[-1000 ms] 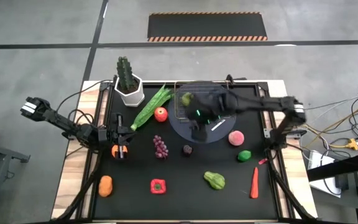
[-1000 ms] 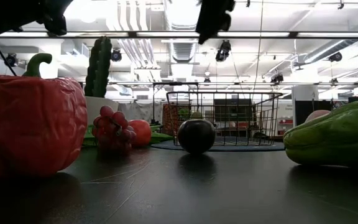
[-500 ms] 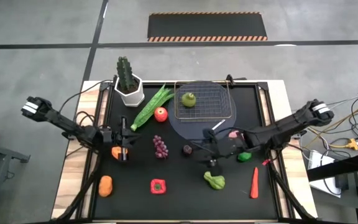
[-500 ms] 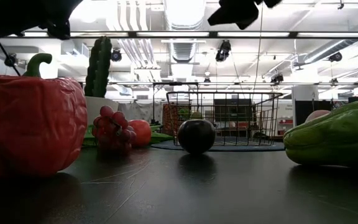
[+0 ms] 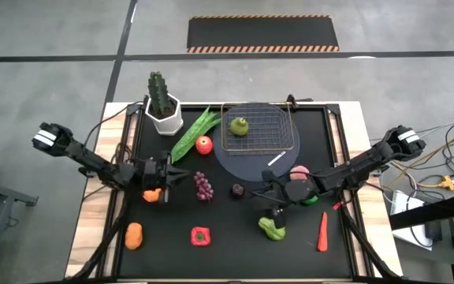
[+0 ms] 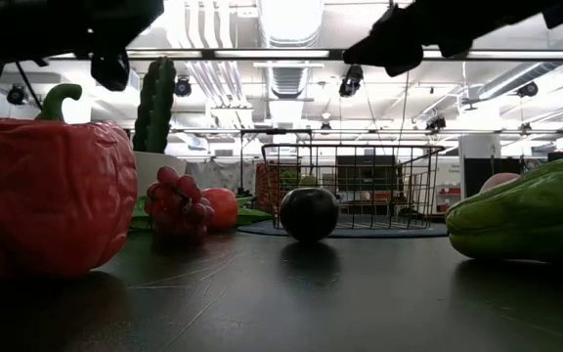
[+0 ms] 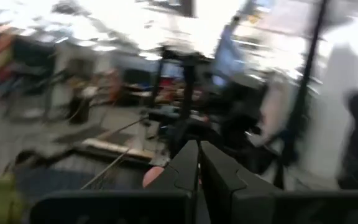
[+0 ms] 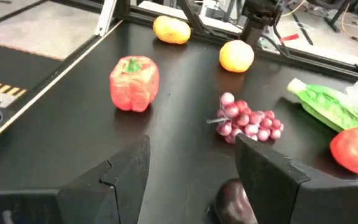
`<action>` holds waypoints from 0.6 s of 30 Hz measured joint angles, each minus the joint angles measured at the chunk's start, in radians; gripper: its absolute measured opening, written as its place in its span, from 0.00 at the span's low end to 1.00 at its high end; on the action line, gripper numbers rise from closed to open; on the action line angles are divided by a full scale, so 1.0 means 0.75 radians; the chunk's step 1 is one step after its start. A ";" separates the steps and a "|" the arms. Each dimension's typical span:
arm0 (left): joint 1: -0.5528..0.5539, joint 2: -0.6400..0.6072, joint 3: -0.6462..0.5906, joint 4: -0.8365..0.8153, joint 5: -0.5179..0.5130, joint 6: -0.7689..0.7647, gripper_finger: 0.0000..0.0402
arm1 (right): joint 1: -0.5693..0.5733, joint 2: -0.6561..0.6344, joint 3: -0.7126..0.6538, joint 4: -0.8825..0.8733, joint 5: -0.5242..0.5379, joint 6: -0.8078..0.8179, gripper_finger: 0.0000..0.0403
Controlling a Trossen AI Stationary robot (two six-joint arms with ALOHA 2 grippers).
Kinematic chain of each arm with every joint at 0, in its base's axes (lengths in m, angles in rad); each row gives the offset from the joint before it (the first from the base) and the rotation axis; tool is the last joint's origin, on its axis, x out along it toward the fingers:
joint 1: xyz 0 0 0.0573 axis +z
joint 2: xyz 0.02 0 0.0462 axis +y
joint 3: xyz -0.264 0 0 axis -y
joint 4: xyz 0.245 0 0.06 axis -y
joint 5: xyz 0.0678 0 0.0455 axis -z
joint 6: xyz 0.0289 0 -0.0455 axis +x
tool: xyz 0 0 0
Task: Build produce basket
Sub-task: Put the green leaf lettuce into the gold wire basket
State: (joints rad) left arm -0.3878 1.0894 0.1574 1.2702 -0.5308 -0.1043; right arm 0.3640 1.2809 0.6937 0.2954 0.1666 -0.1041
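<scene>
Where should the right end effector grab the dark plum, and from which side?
Likely from straight above, across the plum's widest middle. It is small, round and sits alone on the black mat, clear of the grapes beside it, so fingers can drop on either side. The open right end effector is already just short of it.

Grey concrete floor (image 5: 46, 31) crossed by dark seams, with 1 black mat (image 5: 262, 33) edged in orange-striped tape beyond the wood-framed black table (image 5: 172, 260); overhead, white ceiling ducts (image 6: 208, 78), bright strip lights (image 6: 286, 15) and hanging black fixtures (image 6: 352, 78).
</scene>
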 joint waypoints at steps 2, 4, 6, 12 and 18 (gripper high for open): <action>0.000 0.045 0.050 -0.084 -0.135 -0.100 0.00 | 0.001 -0.018 -0.011 0.003 0.001 -0.001 0.54; 0.002 0.062 0.114 -0.289 -0.244 -0.193 0.00 | 0.001 -0.044 -0.025 0.000 0.002 -0.002 0.54; 0.015 0.052 0.197 -0.615 -0.304 -0.334 0.00 | 0.001 -0.072 -0.037 -0.003 0.002 -0.003 0.54; 0.115 0.017 0.574 -1.947 -0.259 -0.997 0.00 | 0.001 -0.144 -0.081 -0.010 0.002 -0.016 0.54; 0.306 0.089 0.880 -2.791 0.014 -1.273 0.00 | 0.001 -0.178 -0.111 -0.008 0.001 -0.015 0.54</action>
State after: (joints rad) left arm -0.1581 1.1563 0.8172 -0.8231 -0.5203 -1.0590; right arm 0.3645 1.1472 0.6106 0.2896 0.1677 -0.1154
